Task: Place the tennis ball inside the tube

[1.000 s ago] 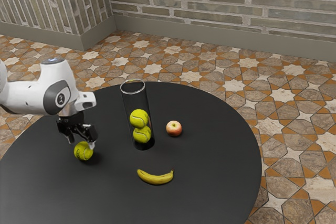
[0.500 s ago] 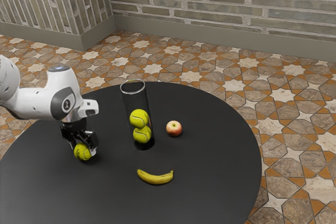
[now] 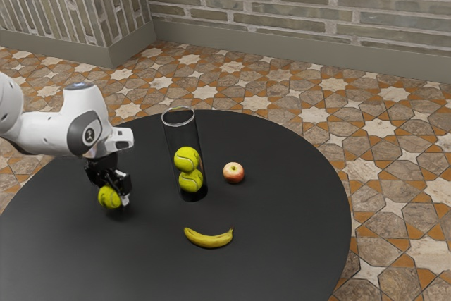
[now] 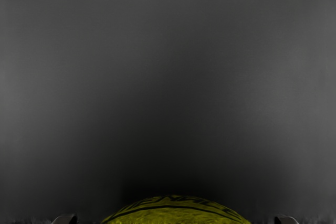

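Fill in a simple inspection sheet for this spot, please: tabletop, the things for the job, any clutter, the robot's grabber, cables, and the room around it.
Surface: round, dark table, a plain top.
Job's things: a clear tube stands upright, with a lower ball and an upper ball inside; the loose tennis ball is outside it, in the gripper.
Clutter: an apple beside the tube and a banana, neither needed for the job.
Gripper: the black gripper is shut on the loose tennis ball, low over the table.
Cables: nothing seen.
Surroundings: patterned tile floor and a brick wall beyond the table.
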Controlling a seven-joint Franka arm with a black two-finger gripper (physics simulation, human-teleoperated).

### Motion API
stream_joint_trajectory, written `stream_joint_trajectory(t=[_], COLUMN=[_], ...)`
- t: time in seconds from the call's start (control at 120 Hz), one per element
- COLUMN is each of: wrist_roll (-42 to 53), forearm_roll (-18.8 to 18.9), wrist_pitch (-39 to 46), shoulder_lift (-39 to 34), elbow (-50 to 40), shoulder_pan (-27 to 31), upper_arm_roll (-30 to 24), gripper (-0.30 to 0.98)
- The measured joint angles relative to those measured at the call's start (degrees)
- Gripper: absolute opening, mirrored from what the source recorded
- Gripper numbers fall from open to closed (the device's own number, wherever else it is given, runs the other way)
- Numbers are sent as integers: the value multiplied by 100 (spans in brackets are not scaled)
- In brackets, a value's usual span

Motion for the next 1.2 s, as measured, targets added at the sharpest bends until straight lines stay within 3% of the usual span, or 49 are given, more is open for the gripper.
stream_joint_trajectory(t=[0.317,0.567,0.7,0.958,1.2], wrist_roll=[-74,-92,-96,-124,-140], forearm_roll=[-44,-7,-14,-24,-24], wrist_pitch=[-1891,-3494,-3891,-4252,-4362], shoulder_lift=[-668,-755,-521,593,1067], elbow=[1459,2887,3446,4888,5434], shoulder_pan=[-80,-30,-282,-588,-762], upper_arm_roll=[-337,-665,-806,-768,-742], gripper=[34,34,34,34,34])
